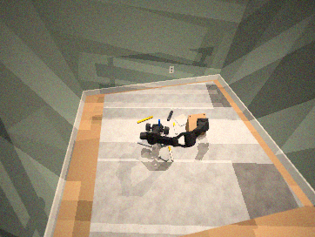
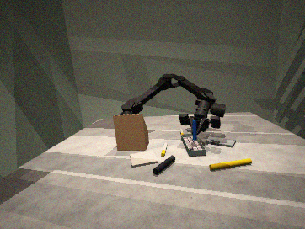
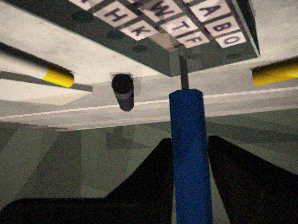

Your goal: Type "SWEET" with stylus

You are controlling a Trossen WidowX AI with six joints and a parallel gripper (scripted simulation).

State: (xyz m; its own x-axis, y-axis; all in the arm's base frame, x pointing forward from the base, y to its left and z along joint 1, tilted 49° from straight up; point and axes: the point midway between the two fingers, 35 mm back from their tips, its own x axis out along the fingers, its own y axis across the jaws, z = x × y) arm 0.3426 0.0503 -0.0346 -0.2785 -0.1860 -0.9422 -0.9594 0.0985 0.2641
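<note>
In the wrist view, left to right, the dark grey keyboard with pale square lettered keys [image 2: 197, 152] [image 3: 161, 64] slants from the upper left to the upper right, its long axis running down to a near end at upper centre; W lies up and left of the thin grey metal tip [image 3: 184, 70], F close by it, and whether the tip touches I cannot tell. Below the tip, the blue faceted stylus [image 1: 159, 122] [image 2: 195, 130] [image 3: 190, 155] stands roughly upright, gripped in the black pincer [image 1: 157, 126] [image 2: 196, 131] [image 3: 189, 145]; reaching W probably calls for a shift up-left
</note>
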